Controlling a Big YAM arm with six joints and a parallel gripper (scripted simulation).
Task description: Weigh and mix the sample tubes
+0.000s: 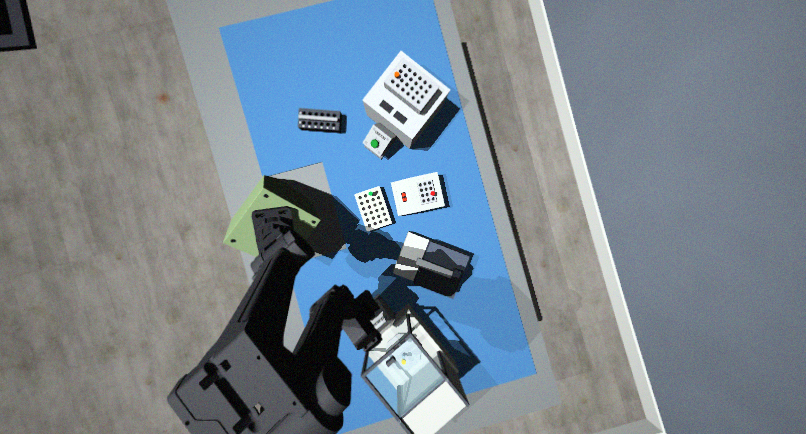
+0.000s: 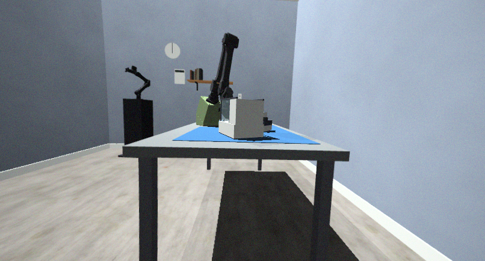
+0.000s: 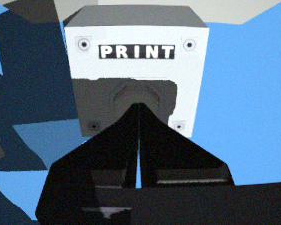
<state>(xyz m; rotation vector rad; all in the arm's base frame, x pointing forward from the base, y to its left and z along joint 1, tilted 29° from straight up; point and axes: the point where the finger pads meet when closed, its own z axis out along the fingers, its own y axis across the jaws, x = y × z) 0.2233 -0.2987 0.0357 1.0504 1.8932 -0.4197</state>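
Note:
My gripper [image 3: 138,112] [image 1: 376,317] is shut and empty. Its joined fingertips sit on the key just below the PRINT label [image 3: 136,51] on the sloping front of the balance BAL [image 1: 434,411] [image 2: 242,118]. Tube A's yellow cap [image 1: 403,361] shows inside the glass box, standing about mid-pan. The top pane appears to lie over the box. Tube B's green cap [image 1: 370,193] stands in the rack RK [image 1: 374,211]. The dry block DB [image 1: 410,197] holds a red-capped tube [image 1: 433,193]. The mixer MX [image 1: 394,112] holds an orange-capped tube [image 1: 396,74], and its green START key [image 1: 374,143] faces the rack.
The spectrophotometer SP [image 1: 437,261] lies between the dry block and the balance, close to my arm. The magnet block MG [image 1: 319,119] is at the far left of the mat [image 1: 315,47]. A green base block [image 1: 248,222] carries the arm.

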